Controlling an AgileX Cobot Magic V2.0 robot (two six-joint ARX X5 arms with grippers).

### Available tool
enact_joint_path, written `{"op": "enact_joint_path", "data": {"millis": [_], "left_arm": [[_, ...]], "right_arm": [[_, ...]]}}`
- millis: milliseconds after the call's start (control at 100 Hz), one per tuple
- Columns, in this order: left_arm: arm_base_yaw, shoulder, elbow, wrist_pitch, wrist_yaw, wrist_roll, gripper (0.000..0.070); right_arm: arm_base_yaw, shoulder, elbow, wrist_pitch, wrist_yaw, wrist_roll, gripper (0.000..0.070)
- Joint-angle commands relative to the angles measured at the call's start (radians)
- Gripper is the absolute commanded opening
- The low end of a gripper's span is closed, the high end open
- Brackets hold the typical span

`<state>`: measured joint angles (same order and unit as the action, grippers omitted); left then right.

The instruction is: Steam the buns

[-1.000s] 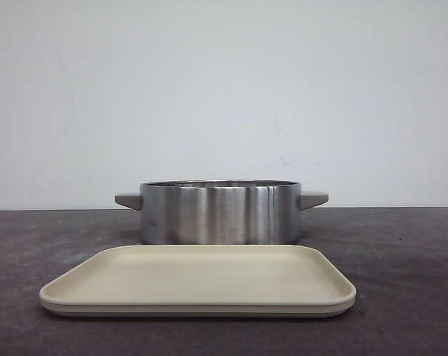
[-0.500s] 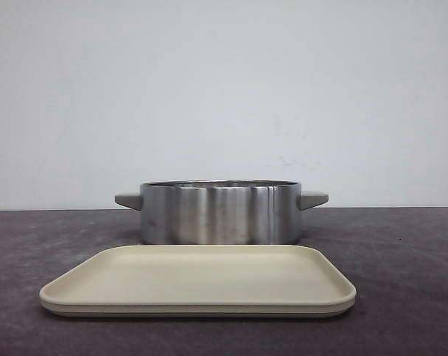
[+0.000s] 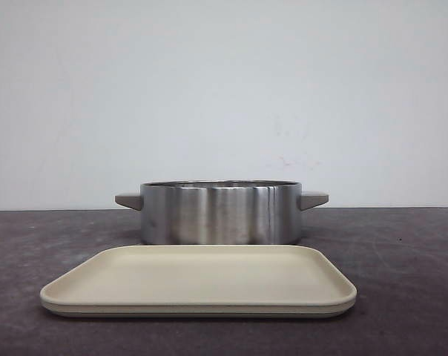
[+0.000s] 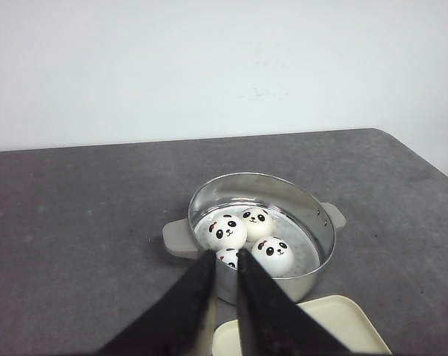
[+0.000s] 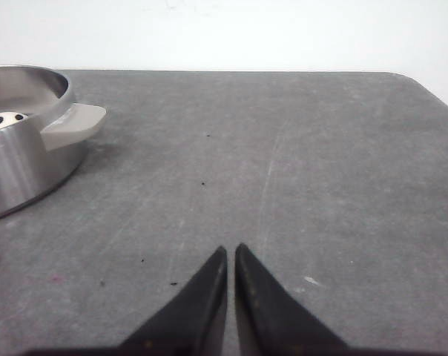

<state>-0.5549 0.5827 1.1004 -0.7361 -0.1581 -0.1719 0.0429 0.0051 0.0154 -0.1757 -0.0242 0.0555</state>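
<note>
Four white panda-faced buns lie inside the steel steamer pot (image 4: 324, 256): one at the left (image 4: 226, 231), one at the back (image 4: 257, 223), one at the right (image 4: 273, 256), and one (image 4: 228, 258) partly hidden behind my fingers. My left gripper (image 4: 225, 254) hangs above and in front of the pot, its jaws almost together and empty. My right gripper (image 5: 231, 248) is shut and empty over bare table, to the right of the pot (image 5: 16, 163), where one bun top (image 5: 5, 121) shows. In the front view the pot (image 3: 220, 213) hides the buns and no gripper shows.
A beige rectangular tray (image 3: 202, 274) lies bare in front of the pot; its corner shows in the left wrist view (image 4: 343, 326). The pot has a grey handle on each side (image 3: 314, 199). The dark grey table (image 5: 320, 163) ends at a white wall.
</note>
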Motion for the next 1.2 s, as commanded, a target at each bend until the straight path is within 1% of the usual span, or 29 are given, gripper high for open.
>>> {"op": "enact_joint_path", "data": {"millis": [0, 140, 880, 910, 970, 1040, 1110, 1150, 1190], "left_arm": [[-0.005, 0.004, 0.009, 0.011, -0.002, -0.002, 0.0], [-0.005, 0.004, 0.009, 0.011, -0.002, -0.002, 0.0], [-0.005, 0.004, 0.009, 0.011, -0.003, -0.001, 0.0], [-0.005, 0.004, 0.009, 0.008, -0.003, 0.008, 0.0], [0.0, -0.003, 0.009, -0.018, -0.003, 0.055, 0.0], [0.011, -0.018, 0.009, -0.081, -0.003, 0.076, 0.0], [0.034, -0.035, -0.004, -0.128, -0.002, 0.074, 0.0], [0.051, -0.048, -0.028, -0.122, -0.002, 0.074, 0.0], [0.07, -0.069, -0.069, -0.083, 0.002, 0.074, 0.0]], "right_arm": [[0.001, -0.002, -0.003, 0.001, -0.002, -0.011, 0.0012], [0.001, -0.002, -0.003, 0.02, -0.002, -0.011, 0.0012], [0.0, -0.002, -0.003, 0.018, -0.002, -0.011, 0.0012], [0.0, -0.002, -0.003, 0.018, -0.002, -0.011, 0.0012], [0.0, -0.002, -0.003, 0.018, -0.002, -0.011, 0.0012], [0.0, -0.002, -0.003, 0.018, -0.002, -0.011, 0.0012], [0.0, -0.002, -0.003, 0.018, -0.002, -0.011, 0.0012], [0.0, -0.002, -0.003, 0.018, -0.002, -0.011, 0.0012], [0.0, -0.002, -0.003, 0.018, -0.002, -0.011, 0.0012]]}}
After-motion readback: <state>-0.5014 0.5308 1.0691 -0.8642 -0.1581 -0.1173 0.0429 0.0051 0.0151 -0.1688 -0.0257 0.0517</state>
